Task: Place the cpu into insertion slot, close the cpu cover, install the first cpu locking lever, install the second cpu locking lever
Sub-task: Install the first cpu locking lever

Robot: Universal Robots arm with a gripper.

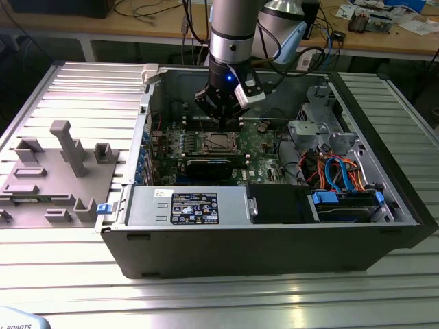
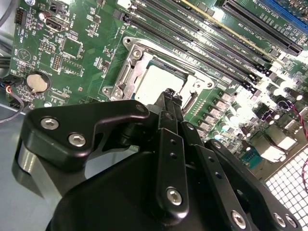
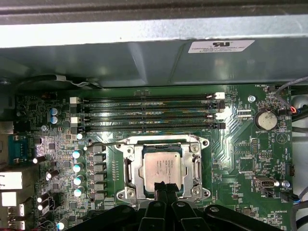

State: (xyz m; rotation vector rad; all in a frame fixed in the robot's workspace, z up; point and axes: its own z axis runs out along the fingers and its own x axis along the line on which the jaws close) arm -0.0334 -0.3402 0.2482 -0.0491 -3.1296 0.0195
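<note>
- Hanging inside the open computer case [image 1: 384,233], over the green motherboard [image 3: 240,154], with the gripper [image 3: 161,185] low above the insertion slot [image 3: 129,169].
- Fingers [image 2: 169,98] drawn together to a narrow point, tips meeting at one edge of the cpu [image 3: 162,166]; nothing seen clamped between them.
- Seated flat in the slot, the cpu [image 2: 156,82] showing its dull silver top in both wrist views.
- Lying down around the chip, the cpu cover [image 3: 196,166], its silvery frame bordering the square opening on all sides.
- Standing raised at the slot's edge toward the memory slots [image 3: 149,113], a thin wire locking lever [image 3: 110,143], reaching out past the frame's corner.
- Running in parallel rows just beyond that edge, the memory slots, between the socket and the case wall.
- Sitting near the board's edge, well apart from the socket, a round coin battery [image 3: 266,120].
</note>
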